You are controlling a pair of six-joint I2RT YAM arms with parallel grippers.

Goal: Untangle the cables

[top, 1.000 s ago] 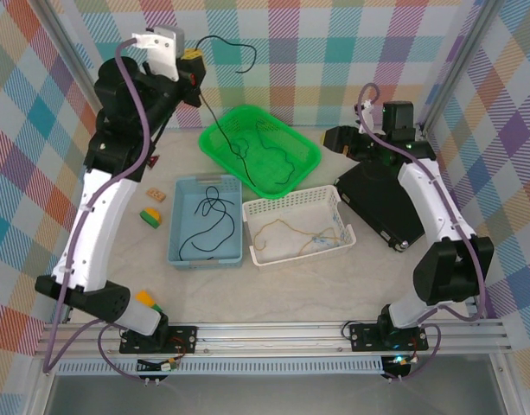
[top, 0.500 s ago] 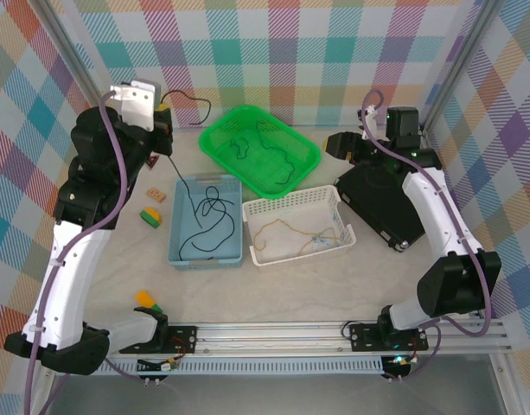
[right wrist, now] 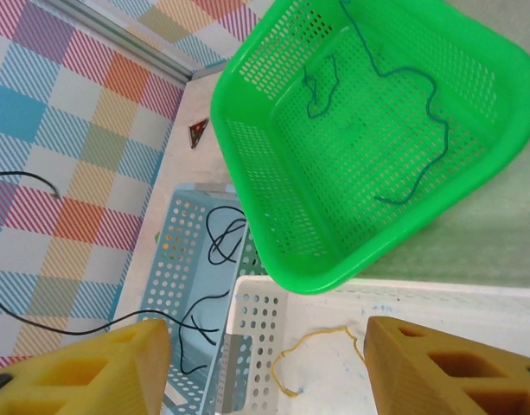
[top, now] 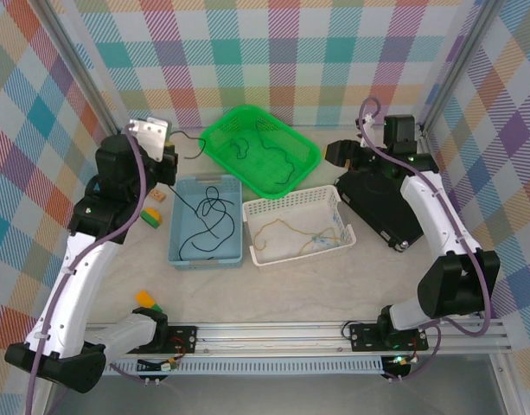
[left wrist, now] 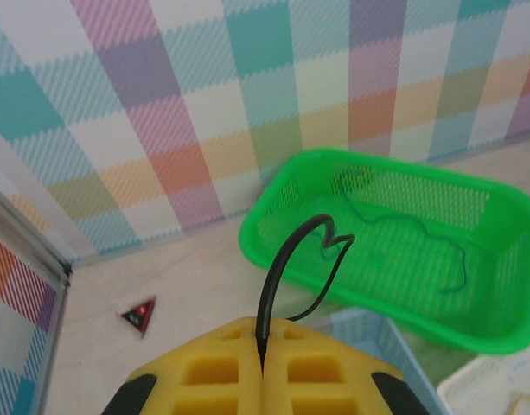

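My left gripper is shut on the end of a black cable, which arches up from the yellow fingers and curls back down. The rest of that black cable lies in loose loops in the blue basket. A dark green cable squiggles inside the green basket. A tan-yellow cable rests in the white basket. My right gripper hangs open above the baskets, holding nothing.
A black box sits under the right arm at the right. Small toy blocks lie left of the blue basket, another near the front. A red triangle marker lies by the back-left wall.
My left arm has come down from high by the back wall to just beside the blue basket, still gripping the black cable, which now hangs slack. The right gripper barely shifted.
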